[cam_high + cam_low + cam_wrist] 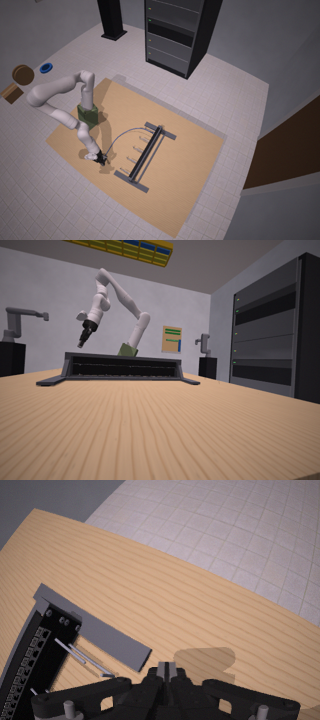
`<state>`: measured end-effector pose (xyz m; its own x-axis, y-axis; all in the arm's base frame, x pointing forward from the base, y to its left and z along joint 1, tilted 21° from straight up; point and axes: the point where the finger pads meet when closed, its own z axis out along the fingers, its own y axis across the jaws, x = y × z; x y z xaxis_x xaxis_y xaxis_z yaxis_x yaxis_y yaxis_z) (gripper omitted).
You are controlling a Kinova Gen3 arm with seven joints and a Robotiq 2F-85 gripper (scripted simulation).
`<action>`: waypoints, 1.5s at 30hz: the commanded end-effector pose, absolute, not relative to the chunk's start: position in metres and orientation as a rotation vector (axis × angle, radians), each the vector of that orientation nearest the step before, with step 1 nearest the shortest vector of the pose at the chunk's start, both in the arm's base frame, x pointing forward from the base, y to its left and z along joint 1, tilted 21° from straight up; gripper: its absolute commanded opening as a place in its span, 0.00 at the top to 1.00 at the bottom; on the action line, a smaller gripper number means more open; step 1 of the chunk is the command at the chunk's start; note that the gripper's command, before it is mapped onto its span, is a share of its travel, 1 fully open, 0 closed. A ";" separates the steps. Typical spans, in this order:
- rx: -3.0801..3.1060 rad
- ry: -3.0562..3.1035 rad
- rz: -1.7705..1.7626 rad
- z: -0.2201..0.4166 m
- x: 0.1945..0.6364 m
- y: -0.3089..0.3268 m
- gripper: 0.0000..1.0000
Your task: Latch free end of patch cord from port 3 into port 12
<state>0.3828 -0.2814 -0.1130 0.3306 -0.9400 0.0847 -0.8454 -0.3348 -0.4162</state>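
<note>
The patch rack (144,155) (121,356) (107,636) stands on the wooden table (180,167) (155,420) (200,594). A blue patch cord (124,134) leaves the rack's far end and arcs over the table; its free end (105,154) lies near the table's front-left side. My gripper (102,160) (80,344) (166,672) is shut with nothing between the fingers. It hangs tilted above the table, close to the cord's free end and away from the rack's port side. The cord does not show in the wrist view, and the port numbers are too small to read.
Several short grey stubs (136,148) (83,656) stick out of the rack's port side. The table's front-left edge (77,165) is close to the gripper. The green arm base (87,114) stands at the table's left. A dark server cabinet (175,33) (271,330) stands beyond.
</note>
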 end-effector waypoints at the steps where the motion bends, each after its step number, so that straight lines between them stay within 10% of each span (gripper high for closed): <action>1: -2.272 1.679 -0.330 -0.123 0.373 -0.273 1.00; 45: -2.028 1.961 0.239 -0.147 0.308 -0.198 1.00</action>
<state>0.3091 -0.1971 -0.1473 0.0526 -0.9440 -0.3257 -0.9939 -0.0178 -0.1092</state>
